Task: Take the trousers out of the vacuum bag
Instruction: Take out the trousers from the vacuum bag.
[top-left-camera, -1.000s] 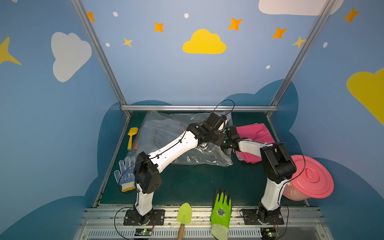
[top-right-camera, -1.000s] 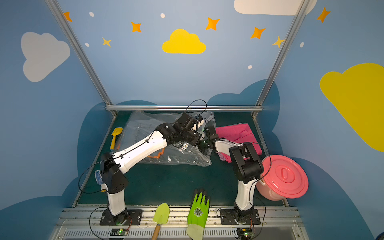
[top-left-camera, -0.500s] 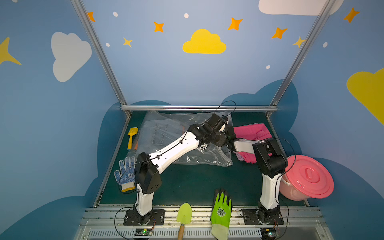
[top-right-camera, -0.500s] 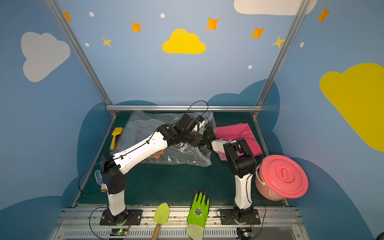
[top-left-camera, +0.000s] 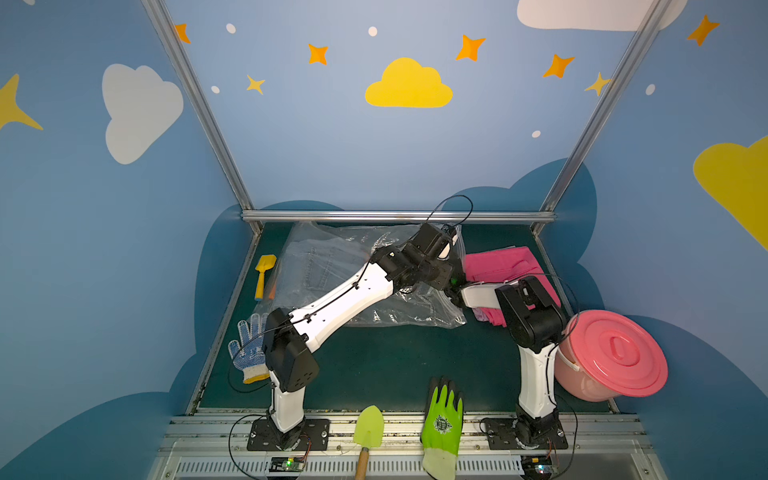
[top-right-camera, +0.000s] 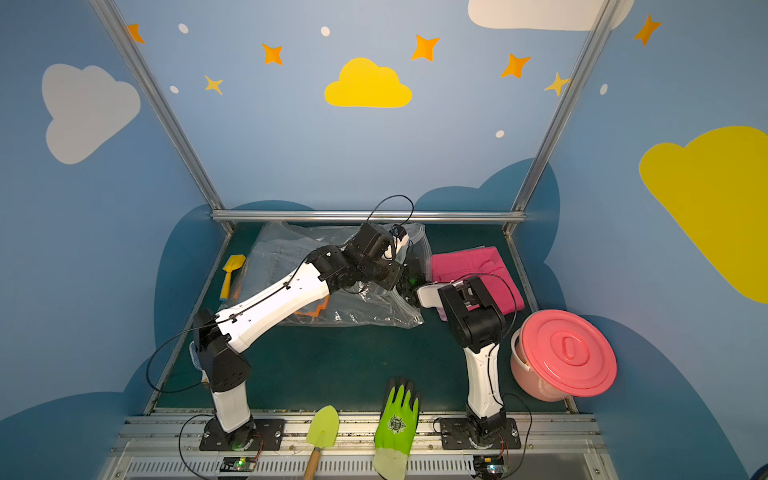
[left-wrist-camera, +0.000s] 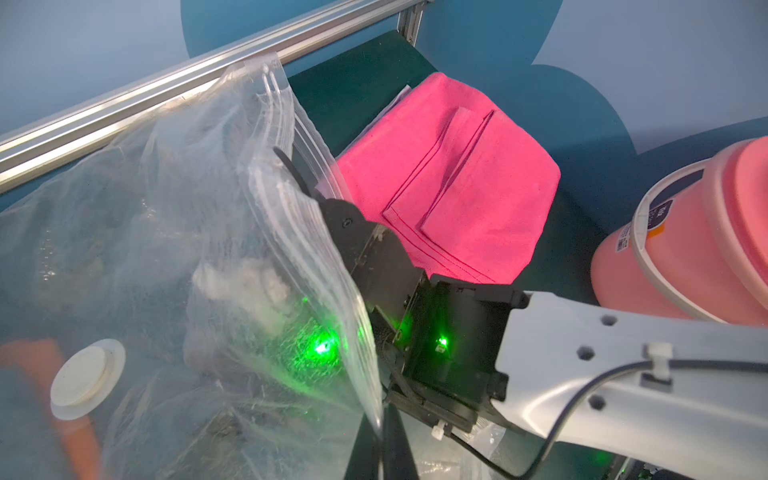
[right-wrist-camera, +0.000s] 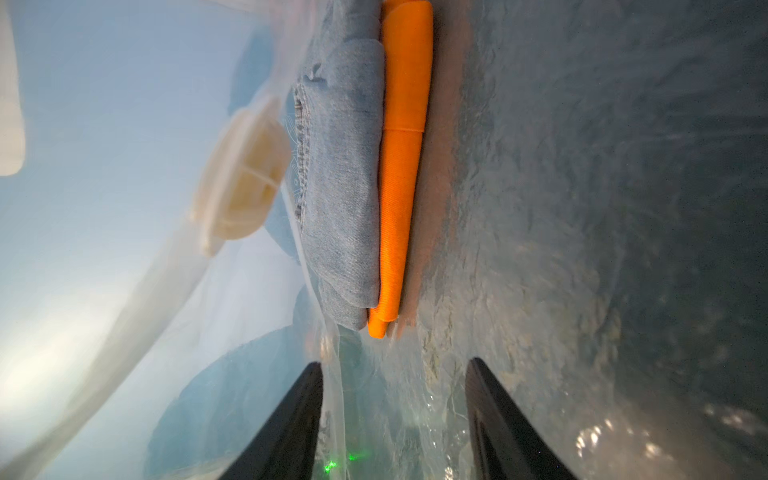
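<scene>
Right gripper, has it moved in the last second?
Yes. The right gripper has pushed further into the vacuum bag, away from the pink bucket.

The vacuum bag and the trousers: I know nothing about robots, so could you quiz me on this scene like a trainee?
1. True or false: the hot pink trousers lie outside the vacuum bag.
2. Which trousers lie against the orange trousers inside the bag?
3. The right gripper, at the bag's mouth, is: A open; B shut on cloth; C out of view.
Key: 1 true. 2 the denim trousers. 3 A.
</scene>
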